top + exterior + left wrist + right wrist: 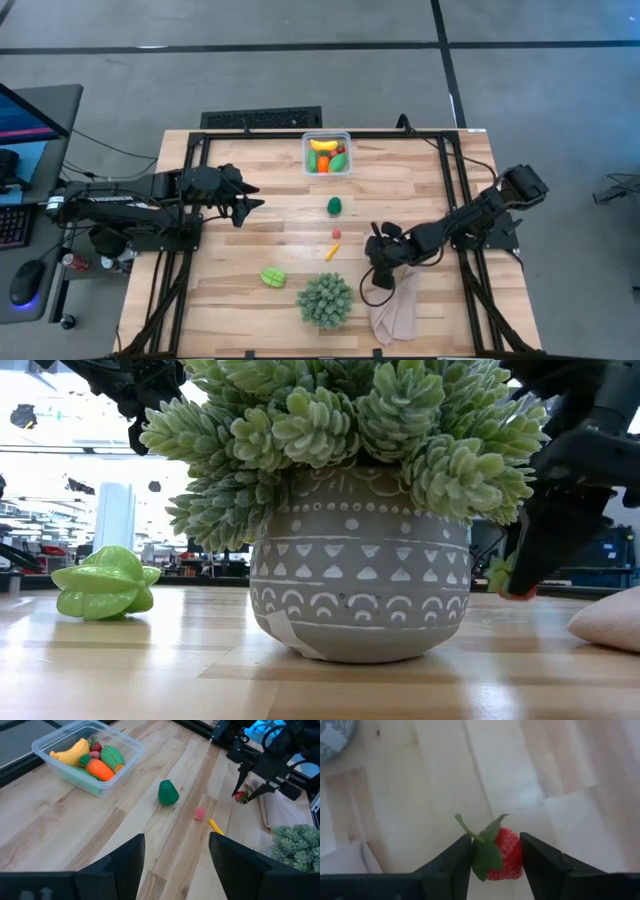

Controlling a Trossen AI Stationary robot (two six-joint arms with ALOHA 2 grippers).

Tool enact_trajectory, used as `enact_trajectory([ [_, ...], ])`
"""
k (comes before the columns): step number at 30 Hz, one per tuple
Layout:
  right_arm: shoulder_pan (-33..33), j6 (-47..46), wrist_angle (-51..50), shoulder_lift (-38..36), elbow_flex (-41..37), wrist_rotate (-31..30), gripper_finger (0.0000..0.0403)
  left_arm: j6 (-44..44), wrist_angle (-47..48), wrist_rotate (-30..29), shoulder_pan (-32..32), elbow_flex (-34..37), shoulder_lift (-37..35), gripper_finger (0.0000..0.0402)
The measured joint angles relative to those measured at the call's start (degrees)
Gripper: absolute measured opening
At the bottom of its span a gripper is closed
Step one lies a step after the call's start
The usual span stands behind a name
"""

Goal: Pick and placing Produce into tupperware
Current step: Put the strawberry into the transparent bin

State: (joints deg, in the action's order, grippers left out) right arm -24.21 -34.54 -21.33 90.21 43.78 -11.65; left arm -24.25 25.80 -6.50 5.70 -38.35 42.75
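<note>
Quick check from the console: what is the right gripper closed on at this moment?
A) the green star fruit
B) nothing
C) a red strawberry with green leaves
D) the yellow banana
C: the right wrist view shows the right gripper with its fingers on either side of the red strawberry, its green leaves sticking out between them; the left wrist view also shows a red piece at that gripper's tip, beside the beige cloth.
</note>
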Motion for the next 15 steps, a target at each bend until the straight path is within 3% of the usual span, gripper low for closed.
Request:
enact_trajectory([
  [15,3.9,0.4,-3.6,-19.8,0.0,-10.0,0.0154,0.8,-0.1,-0.3,0.0,0.0,0.0,0.0213],
])
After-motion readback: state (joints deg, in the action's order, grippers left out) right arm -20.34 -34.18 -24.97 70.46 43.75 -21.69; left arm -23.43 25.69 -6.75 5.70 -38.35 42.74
